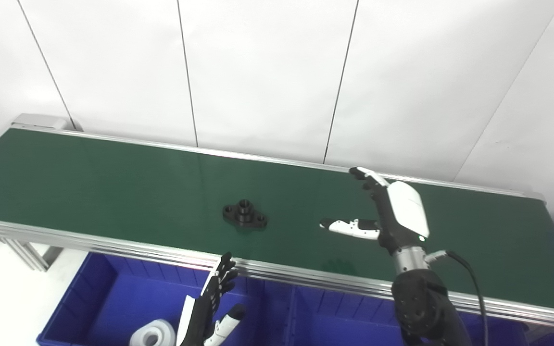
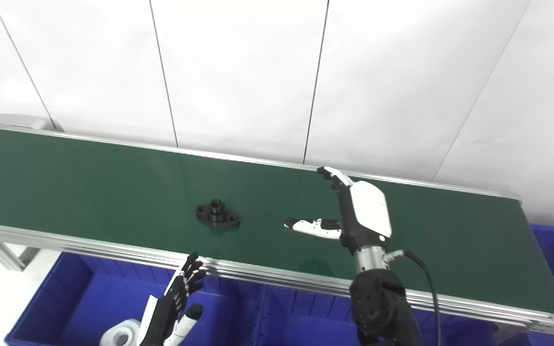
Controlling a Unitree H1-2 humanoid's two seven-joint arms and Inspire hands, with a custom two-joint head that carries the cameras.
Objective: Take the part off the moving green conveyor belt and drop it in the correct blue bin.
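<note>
- The long green conveyor belt [image 1: 113,178] runs across the room from 9 o'clock to 3 o'clock. It seems to sit high so that parts can be lifted off and dropped straight down.
- The blue bins [image 1: 99,293] sit in a row under the near edge of the belt, at 6 o'clock. That looks like a handy spot for dropping things in.
- The right hand [image 1: 378,211] hangs over the belt at about 3 o'clock from the part. Its fingers and thumb are spread wide and hold nothing. I think it waits there like a catcher.
- The left hand [image 1: 212,307] is low over a bin at 6 o'clock, fingers apart and empty.
- A white roll [image 1: 152,334] lies in that bin.
- The black part [image 1: 245,214] lies flat on the belt's middle. It has a round hub and a holed ear on each side.
</note>
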